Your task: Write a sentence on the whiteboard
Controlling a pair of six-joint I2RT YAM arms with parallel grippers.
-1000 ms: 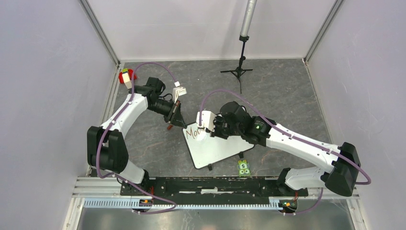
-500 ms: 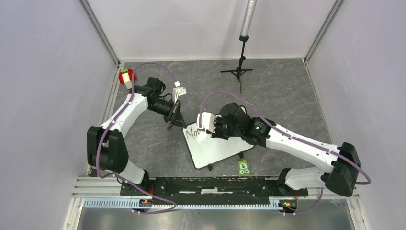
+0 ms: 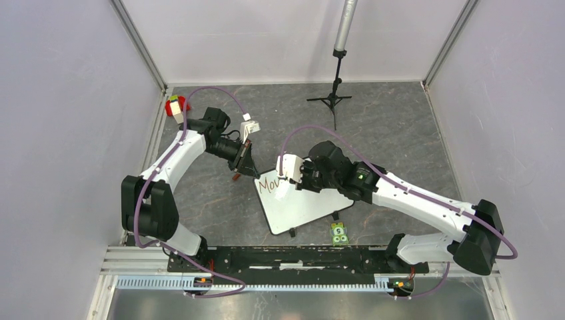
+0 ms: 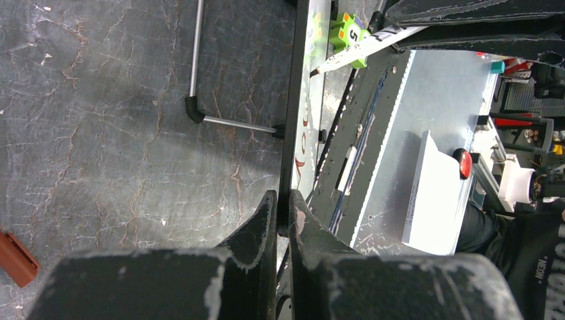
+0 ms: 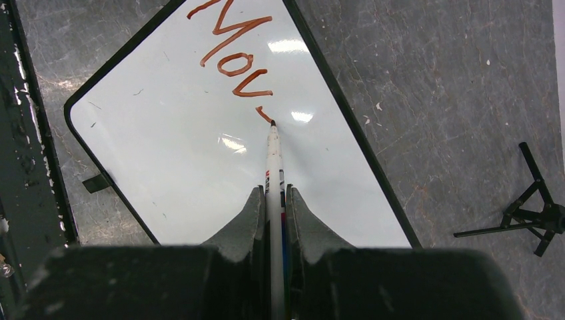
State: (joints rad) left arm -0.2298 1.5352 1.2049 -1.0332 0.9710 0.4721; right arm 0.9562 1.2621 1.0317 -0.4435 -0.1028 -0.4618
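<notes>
The whiteboard [image 3: 303,205] lies tilted on the table, also in the right wrist view [image 5: 193,160] and edge-on in the left wrist view [image 4: 294,100]. My left gripper [image 3: 248,167] [image 4: 283,212] is shut on its black rim at the far left corner. My right gripper [image 3: 301,180] [image 5: 274,197] is shut on a white marker [image 5: 274,157] whose tip touches the board. The sentence [image 5: 234,60] reads "Mov" in reddish-brown, with a short new stroke at the marker tip. It also shows in the top view [image 3: 269,183].
A green block marked 5 [image 3: 340,232] lies by the board's near edge. A brown marker cap [image 4: 16,257] lies on the table left of my left gripper. A black tripod [image 3: 331,100] stands at the back. A red object [image 3: 174,107] sits at the far left.
My right gripper has moved a little to the right along the board with the marker. The writing has grown by a short stroke after "Mov". My left arm has not moved.
</notes>
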